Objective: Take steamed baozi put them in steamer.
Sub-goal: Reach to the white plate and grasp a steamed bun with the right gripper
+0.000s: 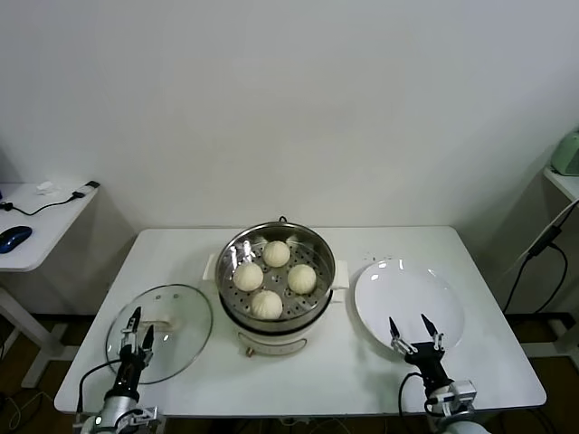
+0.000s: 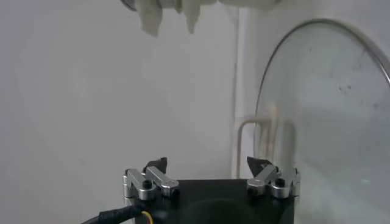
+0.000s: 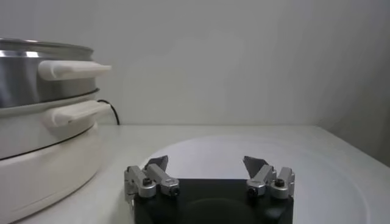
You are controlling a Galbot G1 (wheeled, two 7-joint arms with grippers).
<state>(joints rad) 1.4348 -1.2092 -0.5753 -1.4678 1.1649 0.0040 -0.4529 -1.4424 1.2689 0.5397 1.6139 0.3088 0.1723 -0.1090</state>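
Note:
Several pale cream steamed baozi (image 1: 276, 254) lie on the perforated tray inside the shiny steamer (image 1: 230, 250), which stands at the table's middle on a cream-white base (image 3: 42, 161). My left gripper (image 1: 140, 325) hovers open at the front left, over the near edge of the glass lid (image 1: 185, 307), with nothing between its fingers. My right gripper (image 1: 412, 330) stands open at the front right, over the near rim of the white plate (image 1: 425, 294), also holding nothing. In the wrist views both the left gripper (image 2: 209, 164) and the right gripper (image 3: 206, 162) show wide, bare gaps.
The glass lid (image 2: 329, 109) with its white handle (image 1: 161, 321) lies flat left of the steamer. The steamer's side handles (image 3: 73, 69) jut toward the plate (image 3: 317, 164). A side desk with a blue mouse (image 1: 14, 238) stands at far left; cables hang at far right.

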